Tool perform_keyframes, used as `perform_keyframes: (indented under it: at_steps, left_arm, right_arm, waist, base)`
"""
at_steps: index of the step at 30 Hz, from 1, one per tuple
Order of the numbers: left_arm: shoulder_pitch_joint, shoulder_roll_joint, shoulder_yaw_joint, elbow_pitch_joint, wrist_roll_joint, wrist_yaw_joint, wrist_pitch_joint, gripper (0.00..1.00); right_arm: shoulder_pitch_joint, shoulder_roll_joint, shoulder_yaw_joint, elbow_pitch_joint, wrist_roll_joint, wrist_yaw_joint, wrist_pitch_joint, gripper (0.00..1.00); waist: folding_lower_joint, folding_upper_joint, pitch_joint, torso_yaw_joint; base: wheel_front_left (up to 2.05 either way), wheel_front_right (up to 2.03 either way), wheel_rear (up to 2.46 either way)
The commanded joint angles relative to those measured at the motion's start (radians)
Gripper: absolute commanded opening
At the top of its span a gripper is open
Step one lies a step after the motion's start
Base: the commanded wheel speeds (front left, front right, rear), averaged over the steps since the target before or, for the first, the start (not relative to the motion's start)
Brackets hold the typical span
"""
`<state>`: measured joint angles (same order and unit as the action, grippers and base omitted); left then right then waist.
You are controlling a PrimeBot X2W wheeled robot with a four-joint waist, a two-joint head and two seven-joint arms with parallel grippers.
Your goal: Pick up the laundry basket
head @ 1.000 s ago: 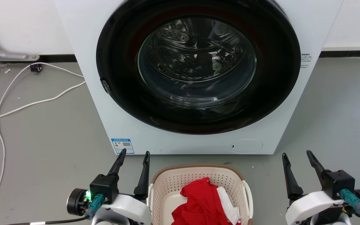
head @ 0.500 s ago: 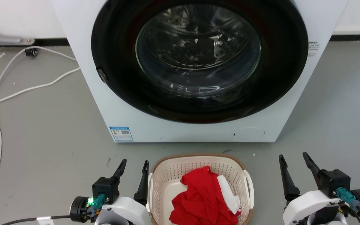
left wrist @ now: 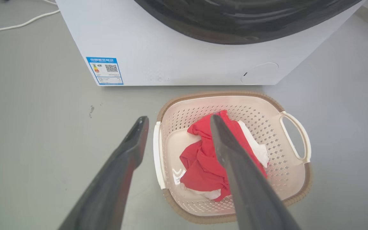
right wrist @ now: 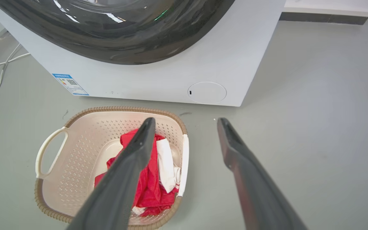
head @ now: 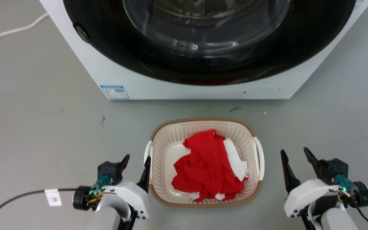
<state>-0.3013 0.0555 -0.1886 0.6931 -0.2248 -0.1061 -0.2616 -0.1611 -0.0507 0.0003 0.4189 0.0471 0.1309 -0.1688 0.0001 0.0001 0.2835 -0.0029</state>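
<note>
At the far left of the head view a black cable (head: 27,193) with a white tag (head: 53,197) is hanging from the left gripper above the grey floor (head: 43,127). Next to it the left gripper (head: 137,157) is hovering with its two dark fingers spread apart, and nothing is sitting between them. Its inner finger is standing just beside the white left handle (head: 147,148) of the laundry basket (head: 203,120); I cannot tell whether they are touching. The basket is standing on the floor in the middle, near the front of the white washing machine (head: 171,88), which is carrying a blue label (head: 114,92) at its lower left corner. Inside the basket a crumpled red garment (head: 203,166) is lying together with a white cloth (head: 235,156). At the right, the right gripper (head: 294,150) is also keeping its fingers apart and is gripping nothing. A strip of bare floor is showing between it and the basket's right handle (head: 261,159).
</note>
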Motion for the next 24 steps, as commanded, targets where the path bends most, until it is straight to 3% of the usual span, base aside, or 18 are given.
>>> perform_keyframes:
  at_steps: [1, 12, 24]
  left_arm:
    - [-0.053, 0.010, -0.004, 0.043, -0.007, -0.008, -0.005, 1.00]
    - [-0.302, 0.039, -0.084, 0.305, -0.068, -0.025, 0.014, 1.00]
    - [-0.489, 0.110, -0.239, 0.390, -0.236, -0.025, 0.101, 1.00]
  right_arm:
    - [-0.048, 0.001, 0.006, 0.038, -0.001, 0.000, -0.013, 1.00]
    - [-0.276, 0.001, 0.035, 0.304, 0.005, 0.000, -0.032, 1.00]
    - [-0.532, 0.000, 0.128, 0.590, 0.080, 0.000, -0.021, 1.00]
  waist:
    - [-0.0001, -0.0001, 0.094, -0.003]
    - [-0.0001, -0.0001, 0.289, -0.014]
    - [-0.0001, -0.0001, 0.433, -0.034]
  base:
    - [0.00, 0.00, 0.00]
    - [0.00, 0.00, 0.00]
    - [0.00, 0.00, 0.00]
